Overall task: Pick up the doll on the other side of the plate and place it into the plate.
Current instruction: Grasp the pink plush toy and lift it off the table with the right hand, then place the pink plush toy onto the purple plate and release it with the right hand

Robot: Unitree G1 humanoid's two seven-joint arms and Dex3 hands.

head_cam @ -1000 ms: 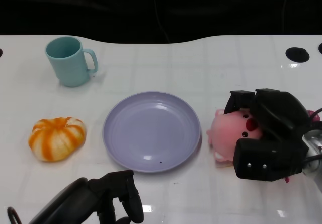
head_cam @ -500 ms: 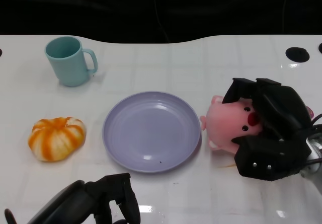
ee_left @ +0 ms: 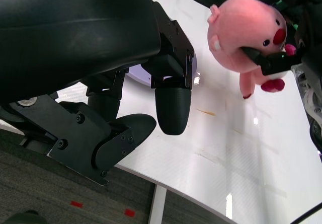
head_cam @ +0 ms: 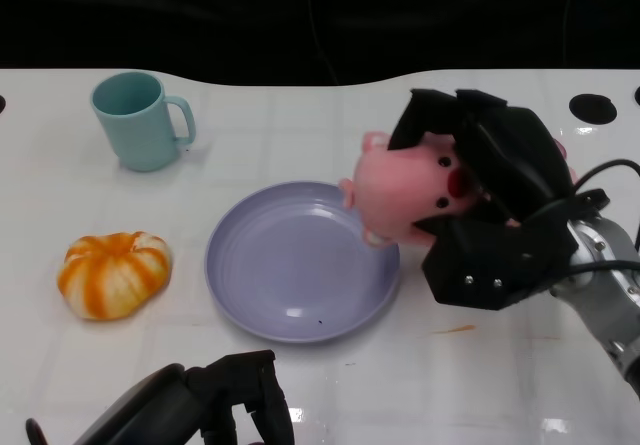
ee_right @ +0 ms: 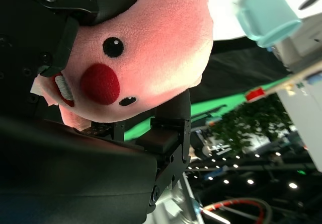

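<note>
The right robot hand (head_cam: 495, 215) grips the pink doll (head_cam: 405, 190), its black fingers wrapped over the doll's head and sides, holding it clear of the table (head_cam: 500, 365) above the right-hand rim of the lavender plate (head_cam: 290, 265). Beyond the plate from that hand lie an orange pumpkin (head_cam: 113, 273) and a teal mug (head_cam: 140, 120). The left robot hand (head_cam: 215, 410) hangs low at the table's near edge, fingers curled on nothing.
</note>
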